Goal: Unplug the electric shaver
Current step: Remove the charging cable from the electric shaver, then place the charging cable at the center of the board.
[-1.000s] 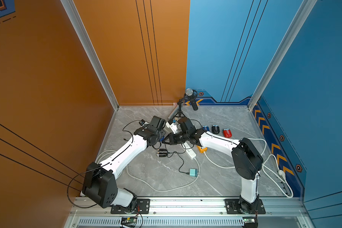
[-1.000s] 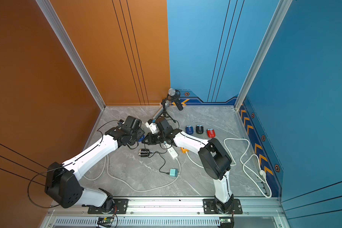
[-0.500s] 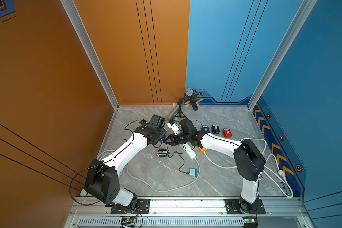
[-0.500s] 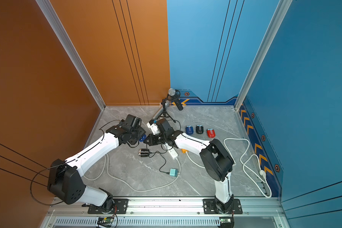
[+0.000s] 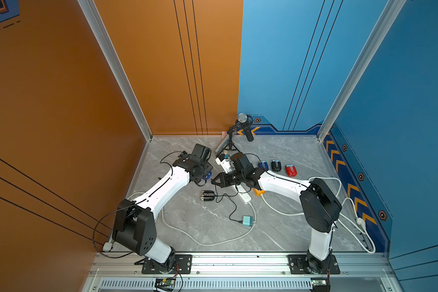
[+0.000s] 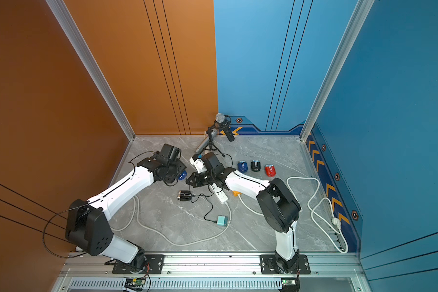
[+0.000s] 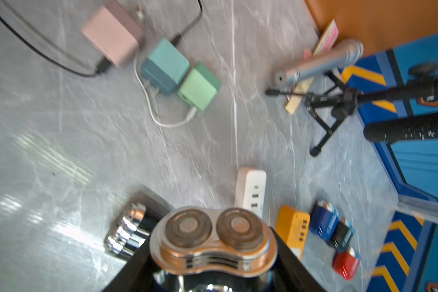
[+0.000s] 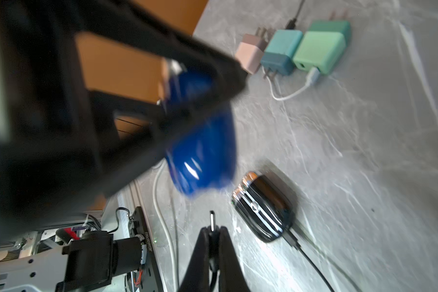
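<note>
Grey marble floor point(image 5: 200, 225); blue, twin-headed shaver point(image 7: 213, 237)

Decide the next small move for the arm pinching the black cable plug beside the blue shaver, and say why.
Probably the right gripper should lower the black cable plug to the grey marbled tabletop and open. The plug's metal tip shows bare, apart from the blue twin-head electric shaver held in the left gripper, so the unplugging looks done.

Straight ahead of the right gripper point(image 8: 213, 231), beyond the plug point(image 8: 212, 218) its jaws pinch, the blue shaver point(image 8: 205, 156) in the left gripper point(image 7: 210, 250) blocks the way. Beside the jaws lies a black shaver point(image 8: 263, 209) with its cable point(image 8: 311, 263). Past it, bare floor point(image 8: 364, 151) reaches the chargers point(image 8: 288, 50).
</note>
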Available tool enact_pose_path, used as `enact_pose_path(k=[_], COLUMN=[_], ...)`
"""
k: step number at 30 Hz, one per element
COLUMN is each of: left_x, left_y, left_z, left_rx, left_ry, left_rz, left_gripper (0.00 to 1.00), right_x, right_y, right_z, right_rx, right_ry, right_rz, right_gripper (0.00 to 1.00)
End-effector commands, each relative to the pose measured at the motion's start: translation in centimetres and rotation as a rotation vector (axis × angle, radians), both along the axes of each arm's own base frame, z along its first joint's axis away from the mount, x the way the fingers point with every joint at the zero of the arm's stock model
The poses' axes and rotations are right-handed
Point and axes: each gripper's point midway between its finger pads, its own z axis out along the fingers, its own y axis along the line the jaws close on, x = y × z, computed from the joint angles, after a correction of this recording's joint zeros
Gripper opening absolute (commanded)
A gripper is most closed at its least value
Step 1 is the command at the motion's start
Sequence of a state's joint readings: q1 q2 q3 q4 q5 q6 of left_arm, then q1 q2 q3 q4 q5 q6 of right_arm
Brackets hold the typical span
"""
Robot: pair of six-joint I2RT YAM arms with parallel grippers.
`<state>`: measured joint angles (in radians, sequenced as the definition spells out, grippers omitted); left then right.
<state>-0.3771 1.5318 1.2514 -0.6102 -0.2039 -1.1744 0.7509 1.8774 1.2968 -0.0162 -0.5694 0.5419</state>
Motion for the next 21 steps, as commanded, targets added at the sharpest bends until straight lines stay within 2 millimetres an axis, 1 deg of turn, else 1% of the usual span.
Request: enact_pose_path(k=[1, 4, 7, 11, 14, 19, 21], left_x=[1.2, 1.2, 1.3, 1.1, 0.6, -0.7, -1.2], left_y=[3.6, 3.5, 3.0, 2.4, 2.2, 2.4, 2.5], left_z=[1.0, 0.8, 1.1, 1.2, 1.2, 1.4, 1.5], left_rx=[0.108, 0.102, 0.112, 0.114, 0.120, 0.141, 0.145], left_ry=[-0.040, -0.035, -0.044, -0.039, -0.035, -0.038, -0.041], left_rz=[0.095, 0.091, 0.069, 0.017, -0.025, -0.087, -0.101], left_gripper=[0.45, 0.45, 0.45, 0.45, 0.45, 0.45, 0.45], right_x=[1.3, 2.0, 1.2, -1.0, -2.5, -5.5, -6.8], right_y=[-1.6, -1.0, -0.4, 0.0, 0.0, 0.6, 0.5], right_z=[0.5, 1.0, 0.4, -2.1, -3.9, -5.6, -6.6], right_rx=[-0.007, 0.005, -0.012, -0.083, -0.120, -0.211, -0.267], right_ry=[-0.038, -0.054, -0.018, 0.077, 0.118, 0.105, 0.093], right_rz=[-0.110, -0.119, -0.055, 0.072, 0.126, 0.259, 0.308], right_gripper=[0.03, 0.04, 0.06, 0.10, 0.12, 0.13, 0.14])
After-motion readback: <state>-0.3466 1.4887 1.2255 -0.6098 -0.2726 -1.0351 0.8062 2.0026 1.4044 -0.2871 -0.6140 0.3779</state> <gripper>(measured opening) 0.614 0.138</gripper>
